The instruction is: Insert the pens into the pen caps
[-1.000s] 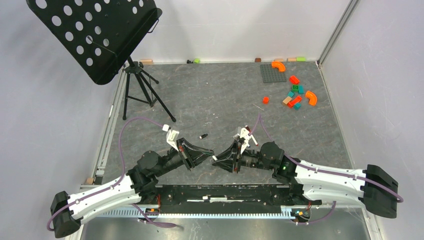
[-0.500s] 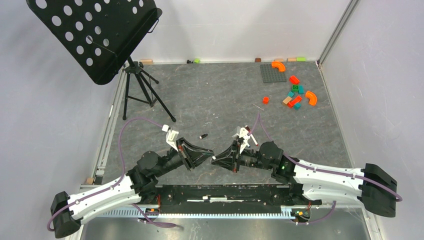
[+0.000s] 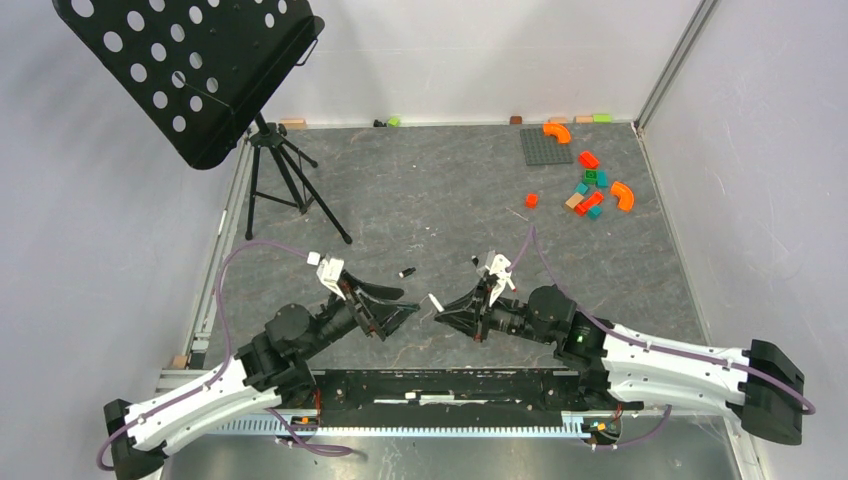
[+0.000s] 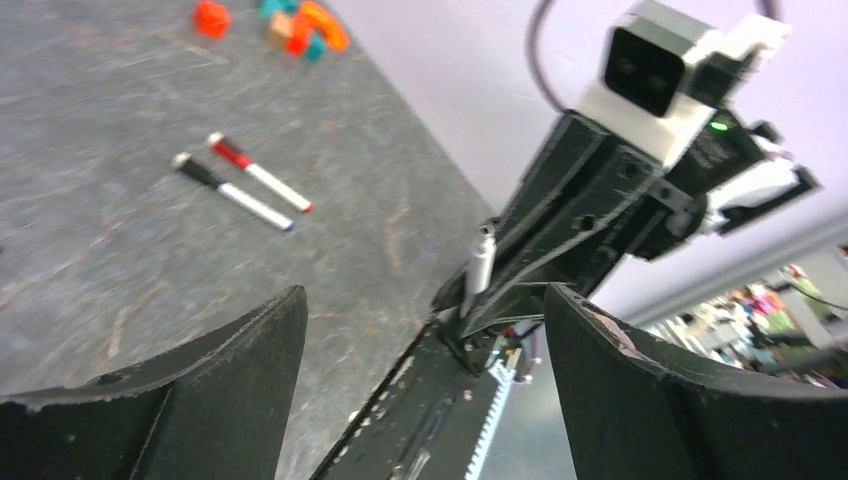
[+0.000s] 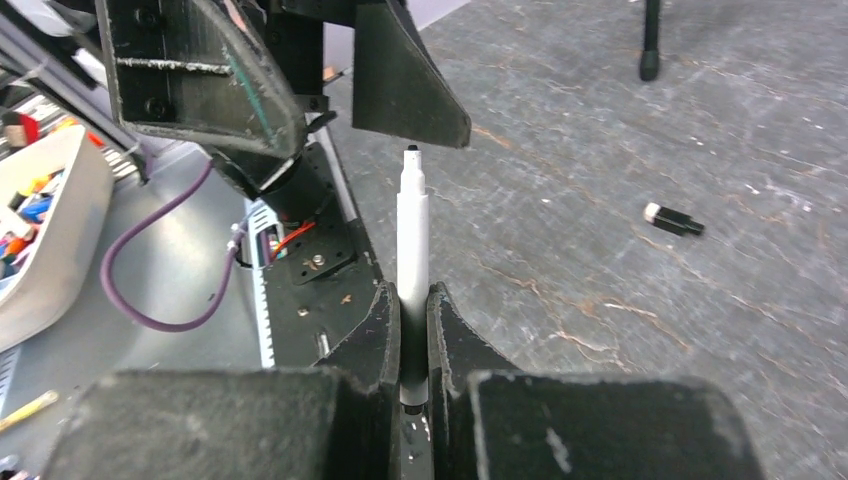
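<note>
— Left gripper [image 3: 408, 303]: how do its jaws stand?

— Wide apart, with nothing between them. In its own wrist view the two black fingers [image 4: 200, 400] frame the scene, and the right gripper [image 3: 447, 316] shows in the gap, facing it.

— And that right one?

— Clamped on a white-barrelled pen [image 5: 412, 230]. The barrel sticks out beyond the fingertips, uncapped tip foremost, pointing at the left gripper's spread jaws. The tip is near them but touches neither finger.

— Where is the cap?

— A black pen cap [image 5: 675, 221] lies on its side on the grey table [image 3: 430, 190], apart from both grippers, with no finger on it. From above it sits just beyond the gap between them, a little nearer the left one.

— Anything else of the task in sight?

— Two more pens lie side by side on the table in the left wrist view, a red-ended pen [image 4: 262, 178] and a black-ended pen [image 4: 235, 195]. From above, both are partly hidden under the right gripper, well away from the toy blocks [image 3: 590, 190].
</note>
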### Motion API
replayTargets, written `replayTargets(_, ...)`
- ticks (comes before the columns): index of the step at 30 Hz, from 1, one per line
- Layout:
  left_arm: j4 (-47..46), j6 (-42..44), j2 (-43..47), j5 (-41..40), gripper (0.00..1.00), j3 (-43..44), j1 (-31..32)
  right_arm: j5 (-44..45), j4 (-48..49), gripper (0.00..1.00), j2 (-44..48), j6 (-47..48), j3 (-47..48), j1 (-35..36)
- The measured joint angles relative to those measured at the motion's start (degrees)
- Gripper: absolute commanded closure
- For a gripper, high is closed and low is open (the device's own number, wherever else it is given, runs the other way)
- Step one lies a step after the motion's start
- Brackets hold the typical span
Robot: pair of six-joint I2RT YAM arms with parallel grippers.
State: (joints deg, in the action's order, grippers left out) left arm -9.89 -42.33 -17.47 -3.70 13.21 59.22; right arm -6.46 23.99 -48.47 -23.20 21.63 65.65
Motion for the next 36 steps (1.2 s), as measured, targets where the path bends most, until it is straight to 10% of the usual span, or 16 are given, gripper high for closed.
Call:
replayTargets(18,28.3,0.4,-30.9,-20.5,0.08,18.2,-1.4,14.8,-14.4,1.00,4.6,0.5,-0.9,0.0)
replayTargets(36,49.2,-27.6,-67.6,-29.4,0.01,43.8,-7.5,19.8,-21.0,1.00,12.3,0.0,-3.0,0.0)
